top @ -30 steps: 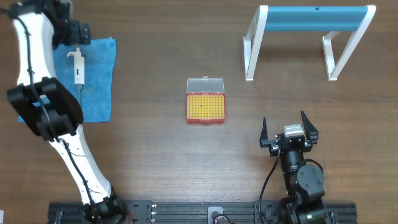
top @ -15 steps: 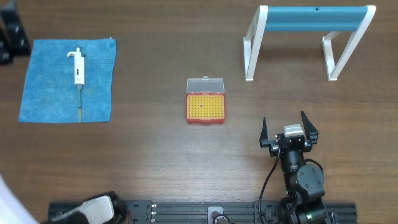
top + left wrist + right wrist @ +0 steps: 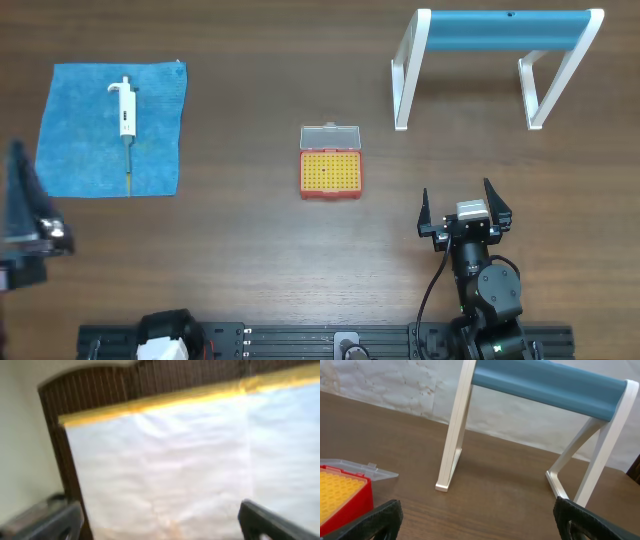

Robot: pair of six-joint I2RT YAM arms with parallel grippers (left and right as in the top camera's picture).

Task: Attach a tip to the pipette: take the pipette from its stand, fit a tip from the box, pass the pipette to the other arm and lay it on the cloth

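At five o'clock on the desk point(image 3: 250, 270) my right hand point(image 3: 457, 195) sits wide open and empty. Out at nine o'clock my left hand point(image 3: 160, 527) gapes empty too. I judge nothing needs holding, since the tipped pipette point(image 3: 124, 108) lies on the cloth point(image 3: 70, 130) at ten o'clock.

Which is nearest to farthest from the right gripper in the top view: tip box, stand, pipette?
1. Tip box, left of the right gripper, and stand, beyond it: too close to call.
2. Pipette, on the cloth, far left.
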